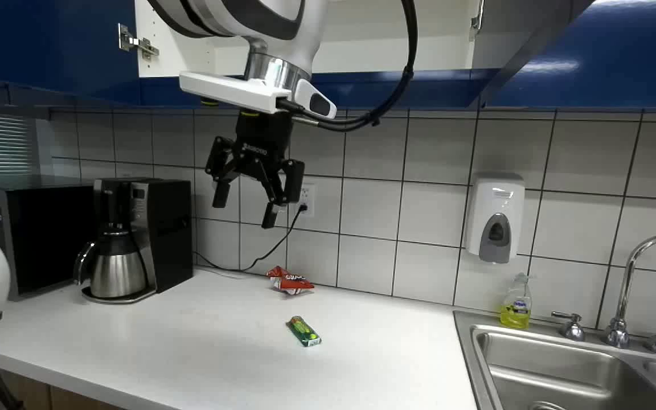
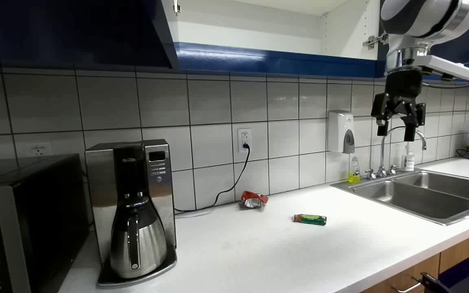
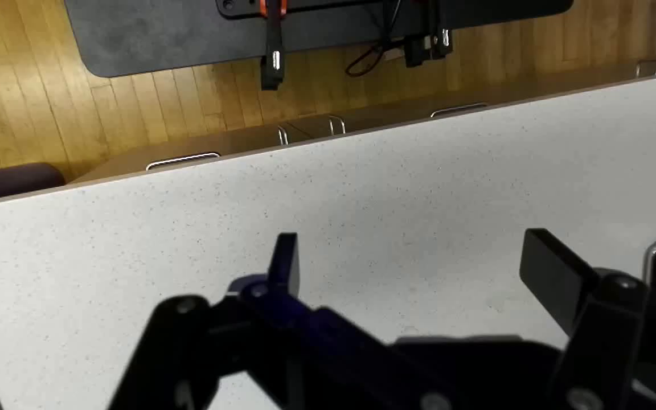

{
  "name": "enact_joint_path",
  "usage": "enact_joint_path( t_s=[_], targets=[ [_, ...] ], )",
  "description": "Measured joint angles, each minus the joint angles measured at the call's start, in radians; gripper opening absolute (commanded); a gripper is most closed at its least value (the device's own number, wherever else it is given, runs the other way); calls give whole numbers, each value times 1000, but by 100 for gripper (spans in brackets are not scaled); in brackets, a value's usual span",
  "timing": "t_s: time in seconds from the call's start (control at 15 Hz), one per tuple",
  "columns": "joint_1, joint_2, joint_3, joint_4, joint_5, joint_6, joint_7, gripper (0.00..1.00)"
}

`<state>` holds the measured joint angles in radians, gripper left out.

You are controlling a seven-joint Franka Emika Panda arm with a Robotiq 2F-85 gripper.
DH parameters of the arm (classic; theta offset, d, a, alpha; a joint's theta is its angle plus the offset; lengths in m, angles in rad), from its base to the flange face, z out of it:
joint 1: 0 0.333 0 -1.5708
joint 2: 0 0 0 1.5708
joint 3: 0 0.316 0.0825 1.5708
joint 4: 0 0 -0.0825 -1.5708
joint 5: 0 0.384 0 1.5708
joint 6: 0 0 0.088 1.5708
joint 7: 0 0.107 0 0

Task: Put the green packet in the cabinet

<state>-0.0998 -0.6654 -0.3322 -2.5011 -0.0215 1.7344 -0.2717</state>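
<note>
Grn pkt (image 1: 304, 331) on ctr (image 1: 191, 341), below & well apart from claw (image 1: 245, 205), jaws wide.

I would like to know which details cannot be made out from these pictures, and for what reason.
Lettering on the green packet: too small to read in both exterior views.
Upper part of the cabinet: cut off by the top edge in both exterior views.
Part of its interior: hidden behind the robot arm in an exterior view.
Time on the microwave: cut by the left edge or too small, depending on the exterior view.
</note>
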Motion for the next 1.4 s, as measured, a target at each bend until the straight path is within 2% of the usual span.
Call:
enact_joint_path(
  t_s=[0.73,1.07,1.4],
  targets=[
    [0,1,3,0,-5,11,0,100],
    [-9,35,22,-1,-65,168,25,100],
    [-17,137,23,-1,-65,346,63,100]
  ],
)
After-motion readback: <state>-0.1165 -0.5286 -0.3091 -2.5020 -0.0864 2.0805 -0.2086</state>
